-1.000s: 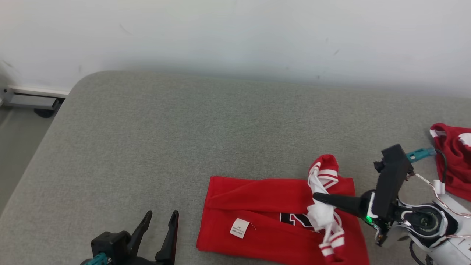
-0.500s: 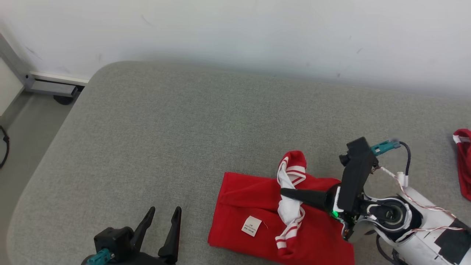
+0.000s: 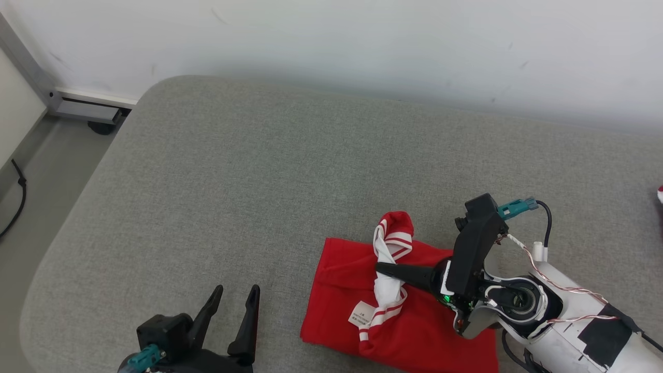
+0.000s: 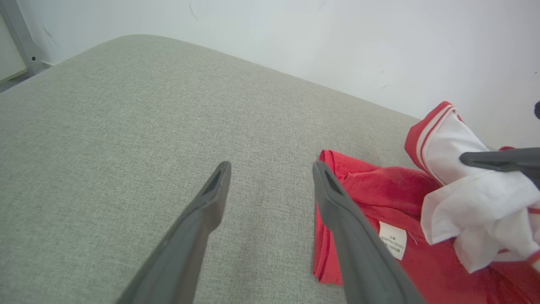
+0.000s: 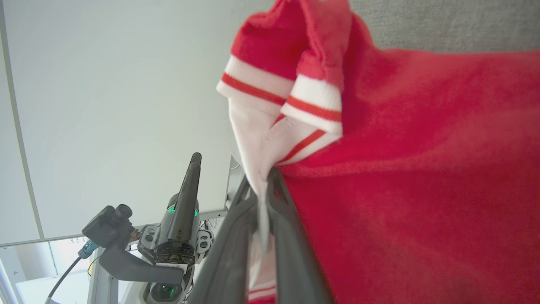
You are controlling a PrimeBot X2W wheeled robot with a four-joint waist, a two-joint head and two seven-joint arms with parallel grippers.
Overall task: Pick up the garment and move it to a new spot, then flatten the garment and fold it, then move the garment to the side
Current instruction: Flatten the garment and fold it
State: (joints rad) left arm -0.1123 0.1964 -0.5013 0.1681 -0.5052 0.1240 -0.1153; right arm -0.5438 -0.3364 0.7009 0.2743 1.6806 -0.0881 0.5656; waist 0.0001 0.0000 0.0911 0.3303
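The red garment (image 3: pixel 419 331) lies on the grey cushion, near its front edge, with a white label (image 3: pixel 361 313) facing up. My right gripper (image 3: pixel 380 269) is shut on its white sleeve with red-striped cuffs (image 3: pixel 388 243), held bunched above the red body. In the right wrist view the white cloth (image 5: pixel 253 139) runs down between the shut fingers of the right gripper (image 5: pixel 261 177). My left gripper (image 3: pixel 235 300) stands open with nothing in it, on the cushion left of the garment. In the left wrist view the left gripper (image 4: pixel 270 169) points past the garment's left edge (image 4: pixel 329 219).
The grey cushion (image 3: pixel 259 181) stretches back to a white wall (image 3: pixel 331 36). Its rounded left edge drops to the floor, where a dark cable (image 3: pixel 15 202) and a metal rail (image 3: pixel 88 101) lie. A sliver of another red cloth (image 3: pixel 660 194) shows at the right edge.
The camera has turned left, so the whole picture slid right. My right gripper has carried the sleeve leftward over the garment's body. The left gripper has stayed open and still.
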